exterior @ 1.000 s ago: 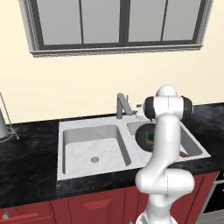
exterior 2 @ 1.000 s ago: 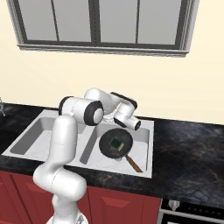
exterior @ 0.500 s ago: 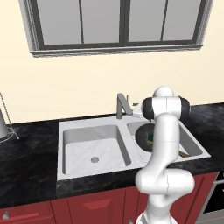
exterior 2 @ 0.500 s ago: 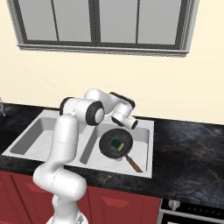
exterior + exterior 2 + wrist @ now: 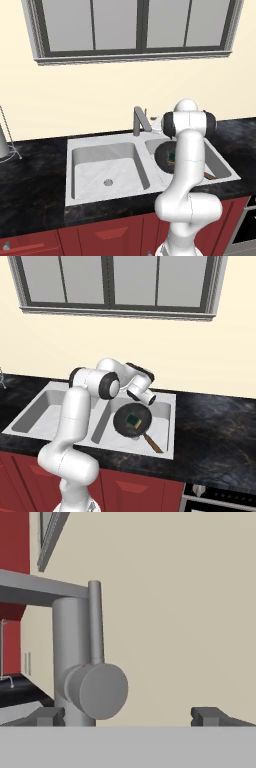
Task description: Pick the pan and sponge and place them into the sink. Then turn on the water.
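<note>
- A grey wire rack (image 5: 6, 142) is standing at the far left of the black counter (image 5: 30, 185), under a dark-framed window (image 5: 135, 30) set in a cream wall.
- The light grey sink (image 5: 102, 145) is sitting in the counter, above red cabinets (image 5: 100, 237); its left basin is showing only a round drain (image 5: 108, 182).
- The grey faucet (image 5: 140, 120) is rising at the back rim between the two basins, and no stream is showing at its spout.
- In the hand view, the faucet's upright post and round side knob (image 5: 97, 691) are looming close on the left, with the thin lever (image 5: 95, 622) standing straight up behind the knob.
- The tool (image 5: 129, 716) is hanging released just beside the faucet, its two dark tips spread wide, nothing between them; the knob is lying near the left tip, and contact cannot be told.
- The white arm (image 5: 75, 421) is bending over the right basin, with the tool (image 5: 144, 397) pointing towards the back of the sink.
- The black pan (image 5: 132, 421) is lying flat in the right basin, its long handle (image 5: 151, 442) running towards the front rim.
- The sponge (image 5: 132, 420), green side up, is resting inside the pan, near its middle.
- An oven front (image 5: 220, 501) is showing at the far right, below the counter.
</note>
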Robot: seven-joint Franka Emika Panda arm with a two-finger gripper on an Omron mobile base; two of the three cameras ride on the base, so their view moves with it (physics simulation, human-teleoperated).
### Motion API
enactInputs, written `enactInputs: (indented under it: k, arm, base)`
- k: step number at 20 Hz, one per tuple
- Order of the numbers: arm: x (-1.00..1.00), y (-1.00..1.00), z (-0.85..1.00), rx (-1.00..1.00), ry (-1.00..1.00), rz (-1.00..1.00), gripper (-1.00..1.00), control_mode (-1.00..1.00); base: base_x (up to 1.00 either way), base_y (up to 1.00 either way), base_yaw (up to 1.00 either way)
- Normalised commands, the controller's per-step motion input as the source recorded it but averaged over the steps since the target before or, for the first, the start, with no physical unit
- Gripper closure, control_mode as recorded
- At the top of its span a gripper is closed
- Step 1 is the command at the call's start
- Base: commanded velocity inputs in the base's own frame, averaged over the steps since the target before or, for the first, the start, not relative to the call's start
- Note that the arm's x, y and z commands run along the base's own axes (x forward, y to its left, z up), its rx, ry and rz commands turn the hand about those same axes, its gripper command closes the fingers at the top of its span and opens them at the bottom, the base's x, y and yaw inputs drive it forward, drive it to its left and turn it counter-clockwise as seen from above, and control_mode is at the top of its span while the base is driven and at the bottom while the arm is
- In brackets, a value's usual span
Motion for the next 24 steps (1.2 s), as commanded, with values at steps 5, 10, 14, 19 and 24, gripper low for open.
enactInputs:
  k: [5, 10, 14, 19, 24]
  arm:
    - [0.04, 0.00, 0.08, 0.07, -0.03, 0.00, -1.00, -1.00]
    - [0.01, 0.00, 0.18, 0.07, -0.04, 0.00, -1.00, -1.00]
    - [0.10, 0.00, 0.16, 0.08, -0.02, 0.00, -1.00, -1.00]
    - [0.14, 0.03, 0.11, 0.07, -0.01, 0.00, -1.00, -1.00]
    - [0.18, 0.11, 0.10, 0.05, 0.00, 0.00, -1.00, -1.00]
  base:
    - [0.00, 0.00, 0.00]
    - [0.00, 0.00, 0.00]
    - [0.00, 0.00, 0.00]
    - [0.00, 0.00, 0.00]
    - [0.00, 0.00, 0.00]
